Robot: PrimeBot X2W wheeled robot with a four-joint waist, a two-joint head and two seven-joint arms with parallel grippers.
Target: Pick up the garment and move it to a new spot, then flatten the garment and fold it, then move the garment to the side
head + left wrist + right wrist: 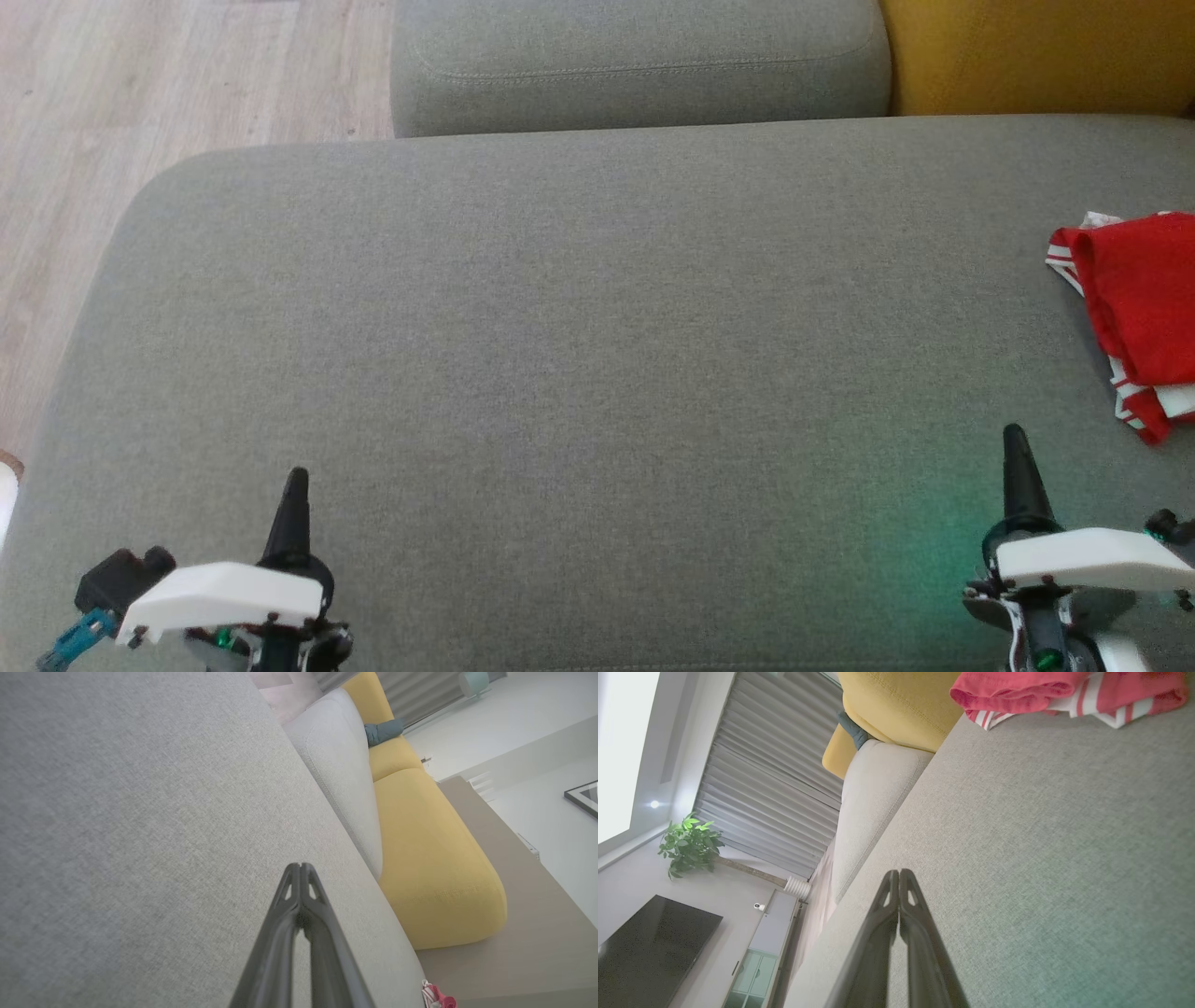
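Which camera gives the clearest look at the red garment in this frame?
Head view: the red garment lies folded on the grey cushion, seen from above, though the right edge cuts it. The right wrist view catches a strip of it at the top; the left wrist view has a small blurred scrap.

Home living room. I'm facing a big grey fabric sofa seat (597, 373), with a second grey cushion (644, 65) beyond it and a mustard-yellow cushion (1036, 56) next to that. Small teal pillow (384, 730) on the yellow part. Light wood-plank floor (140, 93). Also a dark flat TV screen (649, 947), low cabinet (761, 952), potted plant (689, 844), long grey pleated curtains (775, 774). Framed picture (584, 795) on a white wall. Red-and-white garment (1134, 308) lying on the seat.
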